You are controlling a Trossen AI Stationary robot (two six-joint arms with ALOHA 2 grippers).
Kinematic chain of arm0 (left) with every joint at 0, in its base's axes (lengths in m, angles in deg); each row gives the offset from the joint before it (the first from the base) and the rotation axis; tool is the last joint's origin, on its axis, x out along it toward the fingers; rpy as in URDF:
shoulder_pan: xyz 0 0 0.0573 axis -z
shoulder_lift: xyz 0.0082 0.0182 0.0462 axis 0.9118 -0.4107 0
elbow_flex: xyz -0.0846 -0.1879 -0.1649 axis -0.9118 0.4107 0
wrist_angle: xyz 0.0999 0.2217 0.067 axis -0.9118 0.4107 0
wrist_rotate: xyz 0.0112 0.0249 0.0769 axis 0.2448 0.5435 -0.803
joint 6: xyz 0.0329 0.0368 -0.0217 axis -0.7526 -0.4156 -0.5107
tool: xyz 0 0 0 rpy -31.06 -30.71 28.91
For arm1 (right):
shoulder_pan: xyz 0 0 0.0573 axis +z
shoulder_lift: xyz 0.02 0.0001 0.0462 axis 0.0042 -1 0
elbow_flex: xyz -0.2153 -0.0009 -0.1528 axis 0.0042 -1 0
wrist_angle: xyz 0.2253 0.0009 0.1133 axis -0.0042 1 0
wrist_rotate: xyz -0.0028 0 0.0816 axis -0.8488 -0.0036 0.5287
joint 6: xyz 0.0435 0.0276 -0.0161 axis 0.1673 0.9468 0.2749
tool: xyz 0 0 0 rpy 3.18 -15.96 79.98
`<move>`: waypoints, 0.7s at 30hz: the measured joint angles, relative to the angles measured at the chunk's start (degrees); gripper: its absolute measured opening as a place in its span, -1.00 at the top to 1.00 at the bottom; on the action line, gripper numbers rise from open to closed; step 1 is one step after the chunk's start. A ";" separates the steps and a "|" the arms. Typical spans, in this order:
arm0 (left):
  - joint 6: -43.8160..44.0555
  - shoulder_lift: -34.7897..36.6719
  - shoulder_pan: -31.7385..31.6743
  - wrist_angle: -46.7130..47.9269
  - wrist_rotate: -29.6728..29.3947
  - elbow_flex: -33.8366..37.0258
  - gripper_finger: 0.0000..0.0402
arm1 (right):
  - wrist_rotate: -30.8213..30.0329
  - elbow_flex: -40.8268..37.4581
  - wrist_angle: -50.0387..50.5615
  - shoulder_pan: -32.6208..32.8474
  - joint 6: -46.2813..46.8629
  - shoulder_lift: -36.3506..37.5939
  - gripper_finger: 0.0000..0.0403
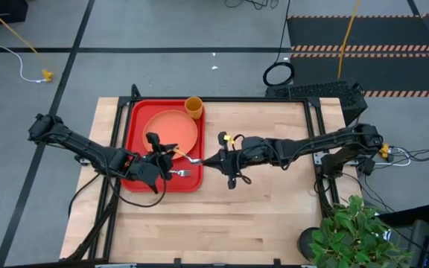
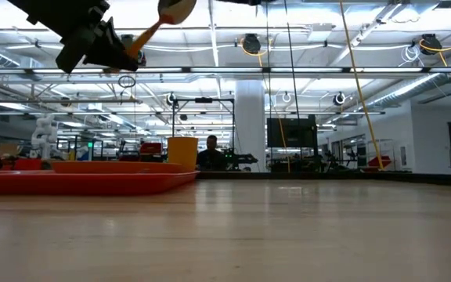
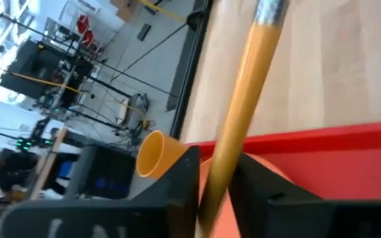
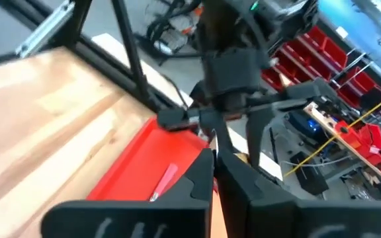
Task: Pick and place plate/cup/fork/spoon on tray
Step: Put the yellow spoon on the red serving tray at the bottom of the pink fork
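The left gripper is clamped on the orange handle of the spoon, held up off the table over the near right part of the tray. From those fingers the spoon's long axis runs outward to the right, its metal bowl reaching past the tray's right rim toward the right gripper, which sits just beyond that end. In the left wrist view the handle passes straight between the two dark fingers, gripped near its butt.

The right gripper's fingers look nearly closed in its own wrist view, meeting at or beside the spoon's far end (whether they actually pinch the metal I cannot tell).

Directly below the left gripper, the fork lies on the tray floor. Just behind it rests the plate, flat in the tray. Farthest off, the cup stands upright at the tray's far right corner.

Judging by this, lowering the spoon beside the fork is what remains.
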 joint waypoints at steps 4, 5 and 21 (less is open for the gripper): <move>2.40 0.00 0.03 -0.94 5.20 0.00 0.44 | 2.75 -0.02 0.77 0.00 -0.52 -0.04 1.00; 3.01 0.01 0.01 -1.59 7.10 0.00 0.39 | 2.80 -0.02 0.87 0.00 -0.95 -0.04 1.00; 8.53 5.50 -7.06 -5.80 38.84 -0.07 0.08 | 11.37 -0.83 5.37 0.00 -12.69 0.00 1.00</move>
